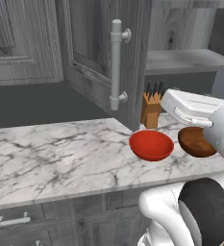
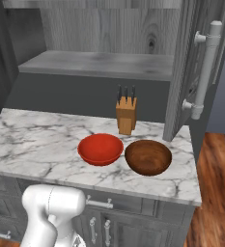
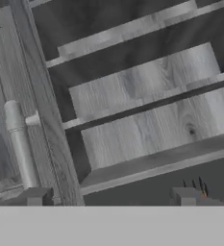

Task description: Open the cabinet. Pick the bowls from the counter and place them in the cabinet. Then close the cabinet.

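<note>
Cabinet (image 2: 104, 34): doors swung open, grey shelf (image 2: 97, 64) bare.
Gripper (image 3: 111, 196): released, fingertips (image 3: 35, 196) spread wide, grasping nothing, aimed at the shelves.
Red bowl (image 2: 100, 148): on the marble counter (image 2: 32, 140), just beside the wooden bowl (image 2: 148, 157) at its 9 o'clock.
Knife block (image 2: 126, 114): at 12 o'clock behind both bowls.

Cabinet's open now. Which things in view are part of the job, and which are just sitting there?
Job:
- cabinet, doors open
- red bowl
- wooden bowl
- counter under both bowls

Just there:
- knife block
- base cabinets
</note>
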